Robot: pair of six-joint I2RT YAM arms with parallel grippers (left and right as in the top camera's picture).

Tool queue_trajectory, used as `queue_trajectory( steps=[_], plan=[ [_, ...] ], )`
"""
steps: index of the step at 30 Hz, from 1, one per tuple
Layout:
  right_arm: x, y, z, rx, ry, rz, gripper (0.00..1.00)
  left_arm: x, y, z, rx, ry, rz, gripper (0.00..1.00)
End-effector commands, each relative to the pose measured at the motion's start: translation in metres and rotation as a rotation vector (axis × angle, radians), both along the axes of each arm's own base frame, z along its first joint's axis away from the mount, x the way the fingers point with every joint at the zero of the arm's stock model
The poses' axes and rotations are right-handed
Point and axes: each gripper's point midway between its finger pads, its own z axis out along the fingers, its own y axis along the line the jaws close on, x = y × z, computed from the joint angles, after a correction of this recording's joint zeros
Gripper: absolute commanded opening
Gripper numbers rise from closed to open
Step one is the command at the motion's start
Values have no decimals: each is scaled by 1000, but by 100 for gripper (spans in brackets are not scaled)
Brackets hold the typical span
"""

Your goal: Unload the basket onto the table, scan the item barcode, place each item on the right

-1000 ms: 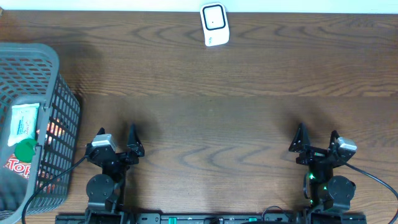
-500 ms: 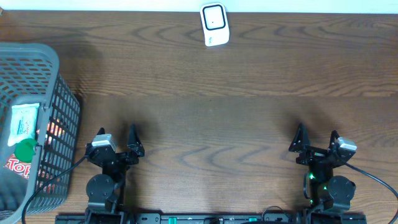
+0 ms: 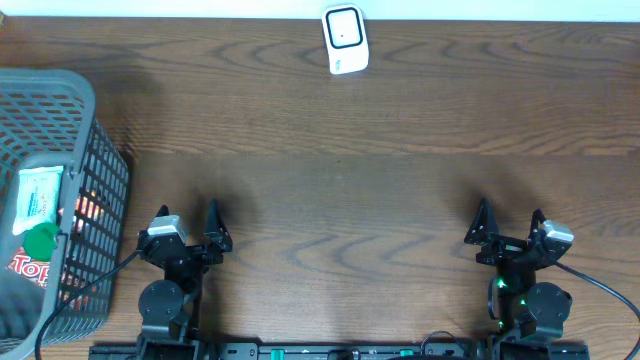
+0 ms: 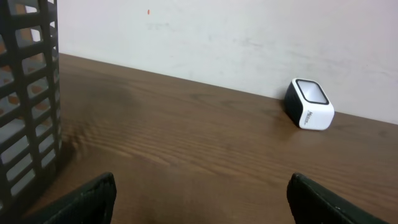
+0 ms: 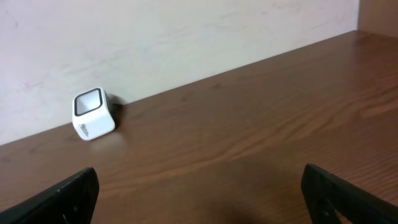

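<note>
Here, boxy white scanner on grained wooden table

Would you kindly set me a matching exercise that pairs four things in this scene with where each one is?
Things:
1. white scanner
2. grey basket
3. white-and-green packet
4. right gripper

Places:
A. inside the grey basket
B. near edge of the table, right side, open and empty
C. far edge of the table, near the middle
D. left end of the table

Pairs: 1-C, 2-D, 3-A, 4-B
</note>
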Motion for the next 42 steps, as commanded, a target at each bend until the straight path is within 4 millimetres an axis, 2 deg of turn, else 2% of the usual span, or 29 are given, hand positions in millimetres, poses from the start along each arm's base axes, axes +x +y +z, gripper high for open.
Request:
queue_trajectory(
  steps=[1,30,35,42],
  plan=[
    [0,1,-1,3,2,5,99,-1,2,-17,25,53,4,88],
    [0,1,-1,3,2,5,99,-1,2,-17,25,52,4,88],
    [0,1,-1,3,2,5,99,-1,7,-13,20,38,39,88],
    [0,1,-1,3,2,5,99,-2,-16,-13,-72,52,-87,88]
  ],
)
